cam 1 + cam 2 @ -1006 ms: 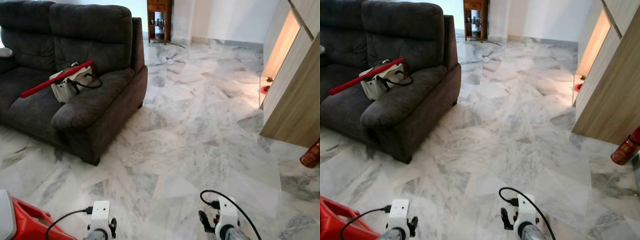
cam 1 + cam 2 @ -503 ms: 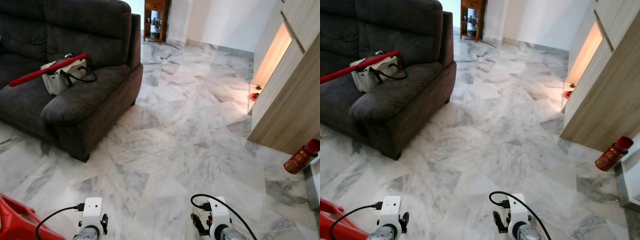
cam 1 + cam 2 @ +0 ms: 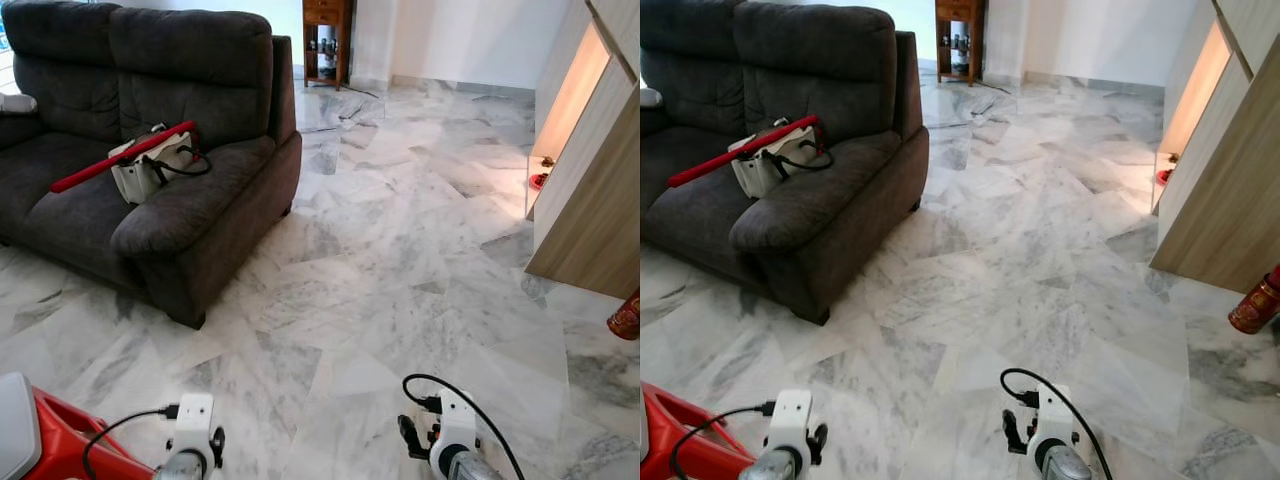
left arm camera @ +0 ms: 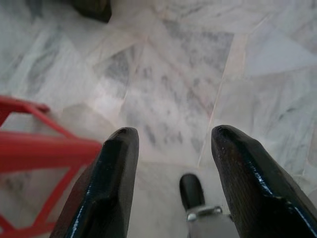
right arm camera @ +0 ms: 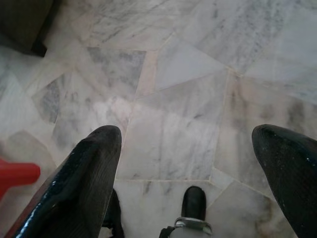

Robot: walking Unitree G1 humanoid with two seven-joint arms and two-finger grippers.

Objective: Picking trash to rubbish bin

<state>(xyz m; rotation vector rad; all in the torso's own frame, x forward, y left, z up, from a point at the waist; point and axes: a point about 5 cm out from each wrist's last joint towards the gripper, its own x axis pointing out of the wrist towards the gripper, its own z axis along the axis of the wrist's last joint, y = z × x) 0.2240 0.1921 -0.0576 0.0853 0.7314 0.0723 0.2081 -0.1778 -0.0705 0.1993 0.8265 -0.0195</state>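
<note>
Fingers [image 4: 114, 188] of the left gripper [image 4: 171, 144] and of the right gripper [image 5: 185, 144] are hanging spread and empty over the marble floor [image 3: 400, 260]. No trash is showing; the red stool [image 3: 50, 440] is sitting beside the left arm, risking a bump while walking.

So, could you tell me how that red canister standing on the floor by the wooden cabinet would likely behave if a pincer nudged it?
The red canister looks tall and narrow and leans slightly, so a nudge would probably tip it. Its rounded body would then likely roll on the smooth marble floor. It seems rigid, perhaps metal, though it is cut off at the frame edge, so weight is hard to judge.
</note>
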